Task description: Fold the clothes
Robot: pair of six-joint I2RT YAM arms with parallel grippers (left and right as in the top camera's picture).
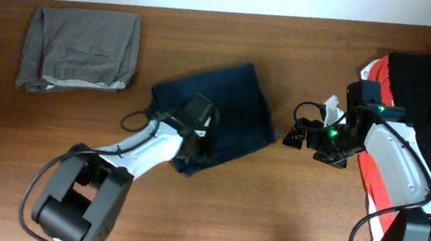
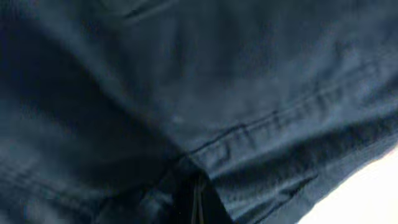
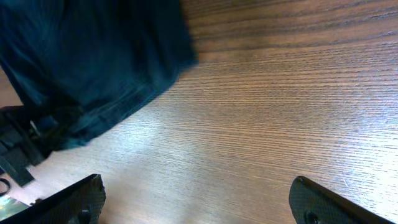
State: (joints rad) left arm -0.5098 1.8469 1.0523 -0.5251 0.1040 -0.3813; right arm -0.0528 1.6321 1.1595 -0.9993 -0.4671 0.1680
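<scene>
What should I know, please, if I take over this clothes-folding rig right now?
Left tool: low on the navy garment; its wrist view shows cloth, and the tool is shut.
Right tool: open, empty, over bare table just right of the navy garment.
Done: grey garment lies folded at the back left.
In progress: navy garment, mid-table, roughly folded, edges uneven.
Left: the red, black and white clothes pile at the right edge, unfolded.

White arms (image 1: 147, 142), black cables (image 1: 130, 120)
</scene>
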